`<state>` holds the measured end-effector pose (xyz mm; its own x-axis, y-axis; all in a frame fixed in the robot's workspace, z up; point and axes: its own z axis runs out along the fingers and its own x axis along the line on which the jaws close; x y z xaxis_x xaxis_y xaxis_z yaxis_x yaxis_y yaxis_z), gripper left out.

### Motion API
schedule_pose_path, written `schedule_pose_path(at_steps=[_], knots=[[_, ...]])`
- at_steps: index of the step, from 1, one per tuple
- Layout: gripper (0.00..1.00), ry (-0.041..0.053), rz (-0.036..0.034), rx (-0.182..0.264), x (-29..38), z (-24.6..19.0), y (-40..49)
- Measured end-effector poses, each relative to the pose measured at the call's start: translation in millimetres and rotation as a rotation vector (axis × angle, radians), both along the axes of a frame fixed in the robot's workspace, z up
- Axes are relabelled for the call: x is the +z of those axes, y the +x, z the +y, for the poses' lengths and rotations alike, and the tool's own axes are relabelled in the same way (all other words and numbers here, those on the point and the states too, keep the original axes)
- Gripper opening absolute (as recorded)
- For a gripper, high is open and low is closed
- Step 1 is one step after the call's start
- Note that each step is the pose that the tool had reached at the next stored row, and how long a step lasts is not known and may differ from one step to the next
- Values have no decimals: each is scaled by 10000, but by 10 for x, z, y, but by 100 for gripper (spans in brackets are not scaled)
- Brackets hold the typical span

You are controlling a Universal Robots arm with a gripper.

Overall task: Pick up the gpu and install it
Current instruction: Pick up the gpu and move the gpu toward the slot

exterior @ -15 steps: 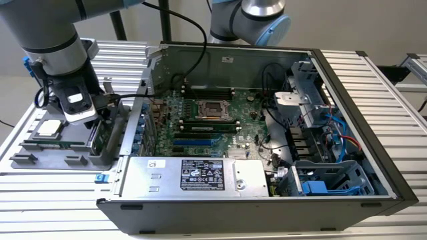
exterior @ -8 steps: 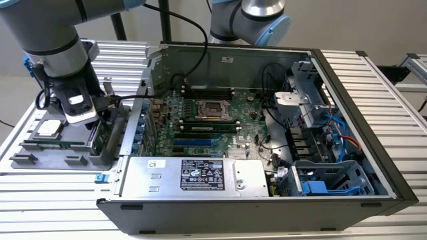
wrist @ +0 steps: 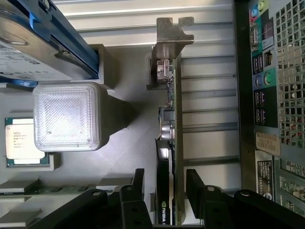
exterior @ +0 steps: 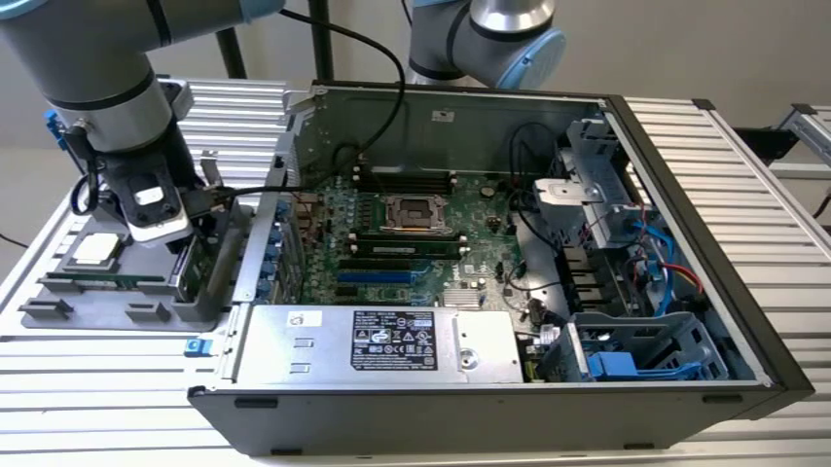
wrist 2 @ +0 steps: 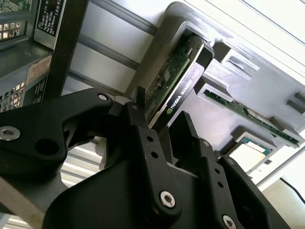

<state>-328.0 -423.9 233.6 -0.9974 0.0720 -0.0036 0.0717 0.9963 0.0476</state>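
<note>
Green board, black shroud: gpu [wrist: 166, 157] on edge in the grey holder [wrist: 128, 157], beside the computer case [wrist: 286, 95].
Gripper [wrist: 166, 175] straddles it, 2 fingers apart, not clamped; I judge it light, stiff, fragile, best held across its flat faces.

Spread pincer [wrist 2: 162, 106] astride the edge-standing gpu [wrist 2: 178, 76] in a grey holder [wrist 2: 267, 90]

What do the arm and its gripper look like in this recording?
The arm is built of silver-grey tubular segments with light blue joint caps; black cables trail from its wrist. A black wrist block carries a white patch. The gripper is matte black: jointed linkage plates with round holes and silver screw heads, ending in narrow jaws.
</note>
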Motion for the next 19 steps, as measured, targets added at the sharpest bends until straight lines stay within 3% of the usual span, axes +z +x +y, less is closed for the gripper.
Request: schedule_pose_path(at_steps=[19], knots=[[100, 8, 0, 0, 21, 0, 0]])
